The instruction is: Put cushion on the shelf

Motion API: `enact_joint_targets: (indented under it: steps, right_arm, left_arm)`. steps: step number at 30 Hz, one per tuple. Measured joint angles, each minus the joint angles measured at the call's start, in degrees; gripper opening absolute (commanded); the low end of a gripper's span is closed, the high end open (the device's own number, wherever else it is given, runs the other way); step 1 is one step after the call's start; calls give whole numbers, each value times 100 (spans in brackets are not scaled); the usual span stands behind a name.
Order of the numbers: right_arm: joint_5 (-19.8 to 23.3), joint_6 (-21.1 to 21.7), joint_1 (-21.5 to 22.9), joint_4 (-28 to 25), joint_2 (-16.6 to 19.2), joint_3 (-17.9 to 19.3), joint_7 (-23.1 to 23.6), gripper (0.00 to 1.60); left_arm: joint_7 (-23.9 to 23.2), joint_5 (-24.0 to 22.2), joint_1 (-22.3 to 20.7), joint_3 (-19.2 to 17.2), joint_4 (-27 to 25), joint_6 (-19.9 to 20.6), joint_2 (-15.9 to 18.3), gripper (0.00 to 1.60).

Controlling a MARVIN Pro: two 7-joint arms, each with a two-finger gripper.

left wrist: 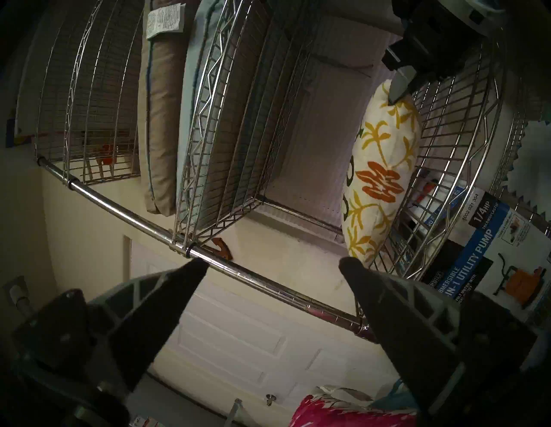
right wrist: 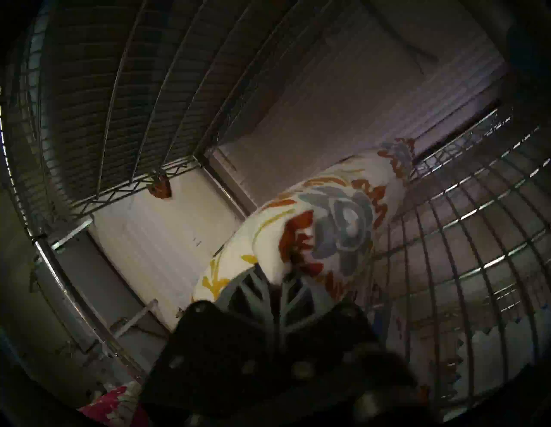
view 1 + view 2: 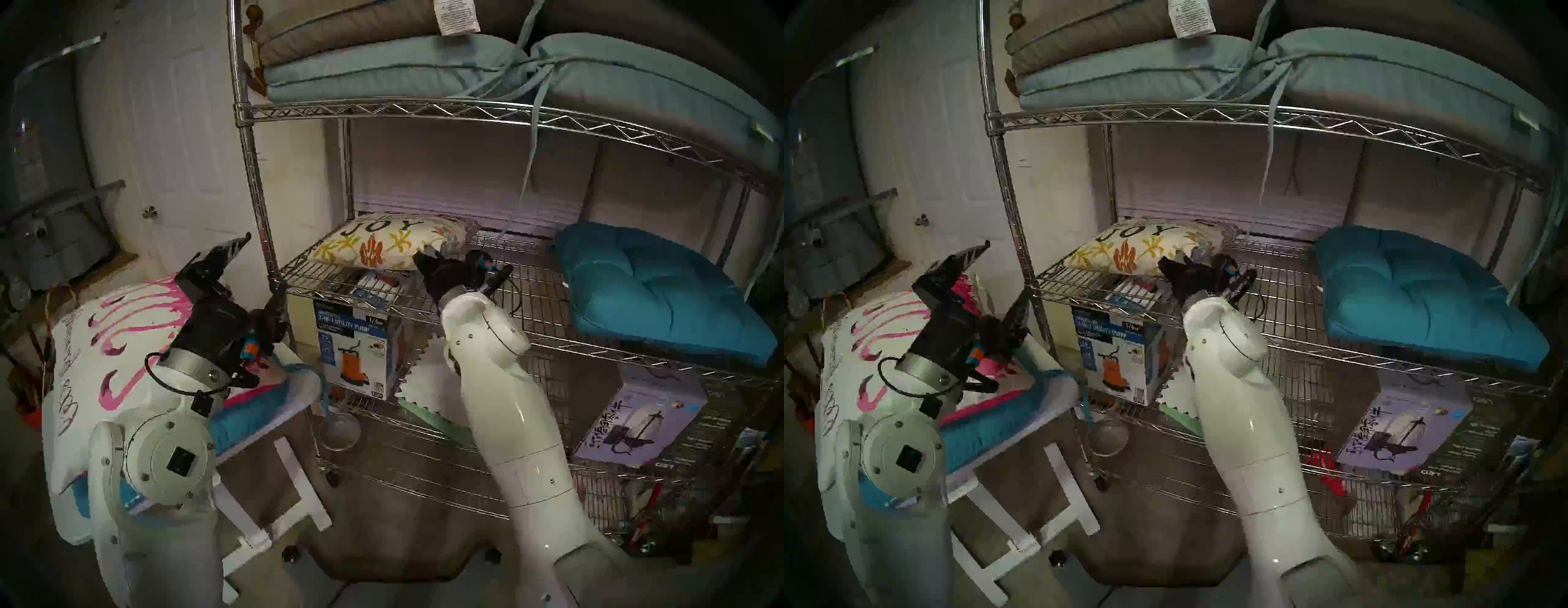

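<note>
Nearest the head camera, the left tool [image 3: 261, 276] hangs over the small white table [image 3: 297, 488] with its fingers spread wide and nothing between them, above the pink-and-white flamingo cushion [image 3: 127, 339] that lies across a teal one on that table. Past it, the right tool [image 3: 441, 261] reaches over the front edge of the shelf [image 3: 382, 111] at its middle tier, and the wrist view shows its two fingers drawn together on a pinch of fabric at the near right corner of the JOY cushion [image 3: 382, 242]. That cushion lies on the middle tier toward the left front corner, beside the left post, well apart from the teal tufted cushion [image 3: 662, 288] at the right end. It looks light and very soft: the cover puckers where it is gripped, so a corner hold will probably let the body sag and swing, and the cloth could slip out; a deeper bite along the seam or a push against its side should move it more surely. Its cover is cream, printed with yellow palm-like sprigs, orange leaf shapes, a grey-blue flower near the gripped corner and black letters along the far edge. Higher up, flat grey-green and tan pads [image 3: 382, 68] fill the tier above
</note>
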Motion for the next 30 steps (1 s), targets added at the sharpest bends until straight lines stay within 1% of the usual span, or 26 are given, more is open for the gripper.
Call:
enact_joint_targets:
  steps: [6,10,16,21,25,30]
  right_arm:
    - [-114,130,56,-46,168,151,-10,0]
    - [-106,310,39,-152,349,339,96,0]
    - [23,491,15,-256,777,880,287,0]
    - [94,523,26,-223,1053,1311,302,0]
    - [180,523,35,-150,1342,1740,330,0]
    - [347,562,40,-135,1630,2145,556,0]
  left_arm:
    - [-6,5,-3,-4,0,-11,-15,160]
    - [-11,8,-5,-7,0,-19,-25,160]
    - [-22,12,-7,-14,0,-33,-38,160]
    - [-26,14,-16,-20,0,-47,-46,160]
    - [-27,16,-27,-25,-1,-61,-55,160]
    - [-33,19,-33,-31,-1,-75,-65,160]
